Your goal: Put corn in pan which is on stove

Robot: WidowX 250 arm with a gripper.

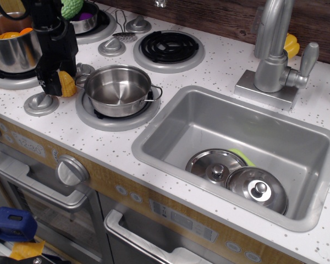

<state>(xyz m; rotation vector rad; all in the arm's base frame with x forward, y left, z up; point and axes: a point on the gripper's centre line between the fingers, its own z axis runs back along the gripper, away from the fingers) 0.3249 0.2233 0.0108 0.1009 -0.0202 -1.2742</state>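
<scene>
The yellow corn [68,86] lies on the white speckled stove [170,82], just left of the pan. The shallow steel pan [118,88] sits empty on the front burner plate [99,120]. My black gripper [56,83] has come down onto the corn's left side. Its fingers [46,82] reach the cooktop and hide part of the corn. The jaws look open around the corn. The corn still rests on the surface.
A taller steel pot [11,47] with orange pieces stands to the left. A small bowl [87,22] and a bumpy green vegetable [71,6] are behind the arm. Silver knobs [41,103] lie nearby. The sink [170,118] to the right holds two lids [214,165], with a faucet [272,55] behind.
</scene>
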